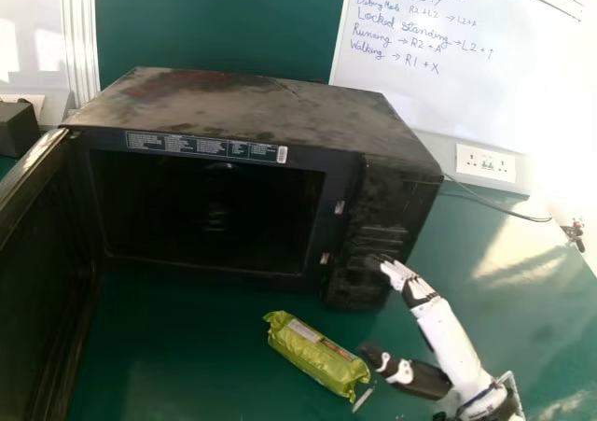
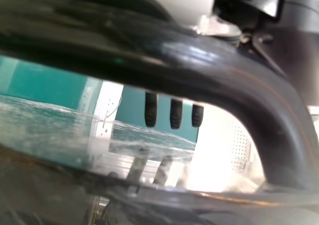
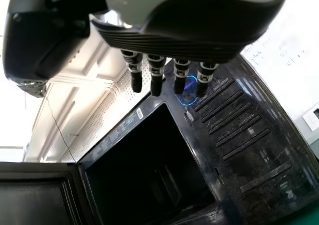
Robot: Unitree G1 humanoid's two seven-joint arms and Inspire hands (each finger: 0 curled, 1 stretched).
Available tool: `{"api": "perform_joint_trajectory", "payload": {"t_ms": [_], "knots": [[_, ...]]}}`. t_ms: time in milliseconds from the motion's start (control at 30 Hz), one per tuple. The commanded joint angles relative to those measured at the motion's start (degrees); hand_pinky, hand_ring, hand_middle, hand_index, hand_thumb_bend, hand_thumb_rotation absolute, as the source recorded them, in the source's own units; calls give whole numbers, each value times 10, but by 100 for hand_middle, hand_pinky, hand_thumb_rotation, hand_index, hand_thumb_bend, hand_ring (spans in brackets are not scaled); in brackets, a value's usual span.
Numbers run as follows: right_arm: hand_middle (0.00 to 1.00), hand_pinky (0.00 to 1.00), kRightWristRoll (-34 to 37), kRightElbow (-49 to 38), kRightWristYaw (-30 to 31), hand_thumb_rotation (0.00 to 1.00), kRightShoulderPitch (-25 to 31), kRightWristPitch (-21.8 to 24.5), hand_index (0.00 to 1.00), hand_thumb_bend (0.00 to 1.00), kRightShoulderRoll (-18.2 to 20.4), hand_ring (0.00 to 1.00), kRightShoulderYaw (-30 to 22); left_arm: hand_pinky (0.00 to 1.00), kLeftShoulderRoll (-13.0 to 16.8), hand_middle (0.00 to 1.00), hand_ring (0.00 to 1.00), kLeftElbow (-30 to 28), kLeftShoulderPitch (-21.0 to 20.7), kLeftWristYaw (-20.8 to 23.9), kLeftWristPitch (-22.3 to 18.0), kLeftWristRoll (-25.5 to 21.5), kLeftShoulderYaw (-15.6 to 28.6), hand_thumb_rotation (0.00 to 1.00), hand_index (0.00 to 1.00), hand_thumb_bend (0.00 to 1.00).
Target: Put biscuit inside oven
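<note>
A green biscuit packet [image 1: 315, 354] lies in front of the black oven [image 1: 215, 211], whose door [image 1: 42, 281] stands open at the left. My right hand [image 1: 446, 332] is open, with its fingers in front of the control panel and its thumb just right of the packet, holding nothing. In the right wrist view, the right hand [image 3: 156, 75] has straight fingers before the oven's panel [image 3: 234, 130]. In the left wrist view, straight fingers of my left hand [image 2: 175, 114] show past the door's curved handle [image 2: 164, 60]; its palm is hidden.
The green table [image 1: 205, 346] reaches under and around the oven. Behind it stand a whiteboard [image 1: 420, 94] and a wall socket [image 1: 485, 162], with a cable [image 1: 508, 214] running along the right. A dark box [image 1: 17, 130] sits at the far left.
</note>
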Motion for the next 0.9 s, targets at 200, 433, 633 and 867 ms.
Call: {"api": "perform_joint_trajectory", "payload": {"t_ms": [200,433,633,867], "knots": [[100,100,-110,-38,-47,94,8,1,100,86,-27,100,-9,70,-3,77,73,-10,13,-2,1,-7,-5,59,76,100],[100,100,-177,-63,-71,95,2,9,100,86,-54,100,0,73,-9,77,74,-16,16,0,0,-3,-8,61,74,100],[100,100,-215,-22,-123,95,-22,-21,100,87,-75,100,16,69,-10,75,71,-21,18,8,-1,3,-11,62,73,100],[100,100,-262,-52,-128,95,-21,14,100,87,-100,100,27,69,-4,76,71,-16,18,3,-2,-5,-5,63,74,100]]}}
